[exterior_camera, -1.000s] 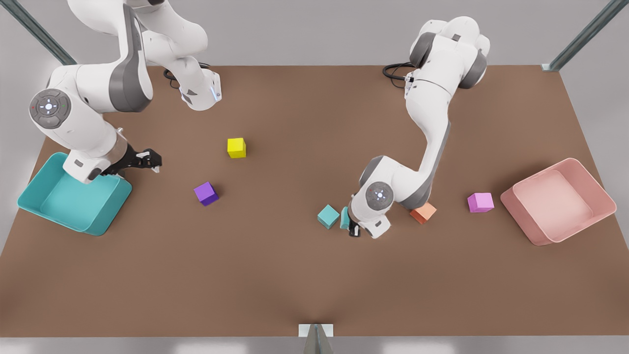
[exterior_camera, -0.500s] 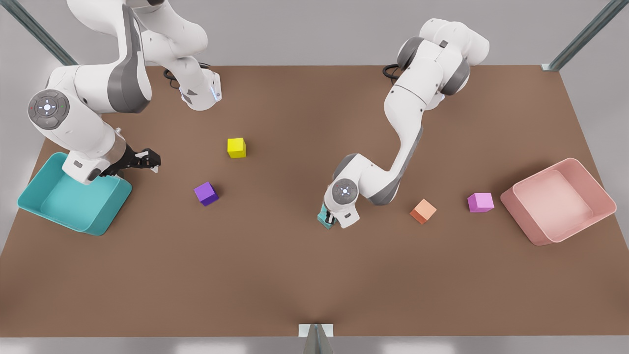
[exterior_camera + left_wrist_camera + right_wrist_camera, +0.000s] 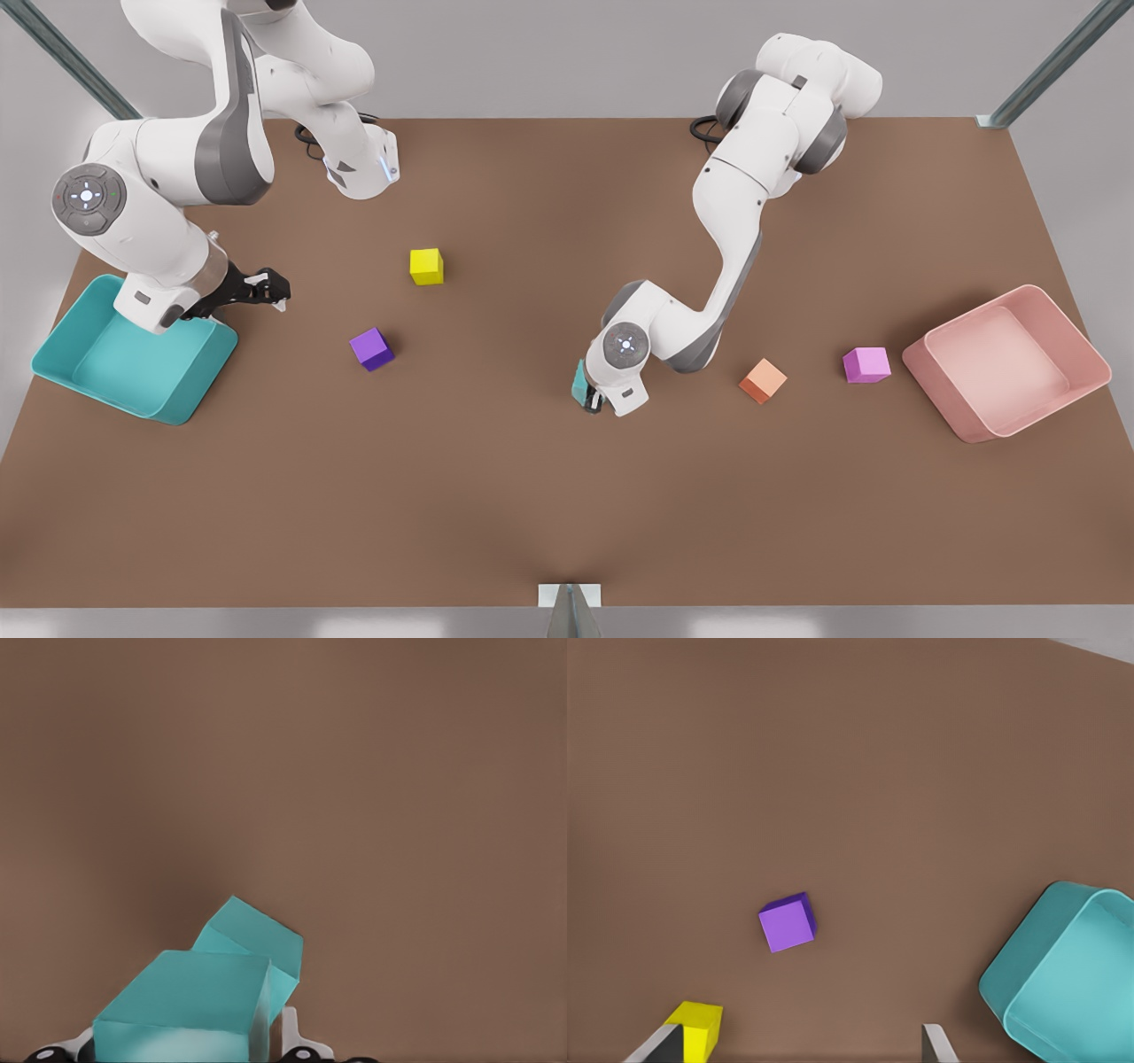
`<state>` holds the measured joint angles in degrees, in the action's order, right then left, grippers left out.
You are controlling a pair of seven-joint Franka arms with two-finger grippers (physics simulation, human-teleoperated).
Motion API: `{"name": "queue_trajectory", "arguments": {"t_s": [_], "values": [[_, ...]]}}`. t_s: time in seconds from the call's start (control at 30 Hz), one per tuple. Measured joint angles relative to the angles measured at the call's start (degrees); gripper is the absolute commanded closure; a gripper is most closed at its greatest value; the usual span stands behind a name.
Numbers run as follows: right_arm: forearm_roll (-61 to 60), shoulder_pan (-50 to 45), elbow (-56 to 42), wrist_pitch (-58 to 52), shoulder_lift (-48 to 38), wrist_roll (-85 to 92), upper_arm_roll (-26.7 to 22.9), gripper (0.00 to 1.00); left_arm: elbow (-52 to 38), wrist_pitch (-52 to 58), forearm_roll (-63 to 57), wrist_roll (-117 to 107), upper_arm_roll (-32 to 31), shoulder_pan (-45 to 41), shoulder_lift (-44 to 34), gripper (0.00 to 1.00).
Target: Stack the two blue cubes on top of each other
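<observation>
Left gripper, frame centre, pinches upper blue cube over lower blue cube; release likely next. Right gripper waits spread, left edge.

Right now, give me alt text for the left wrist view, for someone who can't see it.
The left gripper holds a teal cube just above a second teal cube resting on the brown table, the two overlapping but skewed.

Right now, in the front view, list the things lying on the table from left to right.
teal bin → purple cube → yellow cube → blue cube under the left gripper → orange cube → pink cube → pink bin
</observation>
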<state>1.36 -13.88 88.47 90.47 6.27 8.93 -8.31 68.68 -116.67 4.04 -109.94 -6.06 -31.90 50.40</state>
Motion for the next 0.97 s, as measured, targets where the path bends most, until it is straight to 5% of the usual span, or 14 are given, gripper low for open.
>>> {"name": "queue_trajectory", "arguments": {"t_s": [0.6,0.8,0.87,0.97], "values": [[0.00,0.28,-0.11,0.00,0.03,0.56,0.00,0.00,-0.99,3.76,0.03,-0.04,-0.29,2.38,-4.26,0.00],[-0.05,0.21,-0.11,0.00,0.05,0.65,0.00,0.00,-2.53,25.70,-6.30,16.20,-0.26,16.75,-25.45,0.00],[-0.11,0.24,-0.11,0.00,0.04,0.69,0.00,0.00,5.49,30.78,-8.83,26.96,-3.05,26.67,-34.58,0.00],[-0.31,0.50,-0.11,0.00,0.03,0.75,0.00,0.00,5.91,37.44,-9.10,41.14,-2.18,29.50,-37.99,0.00]]}}
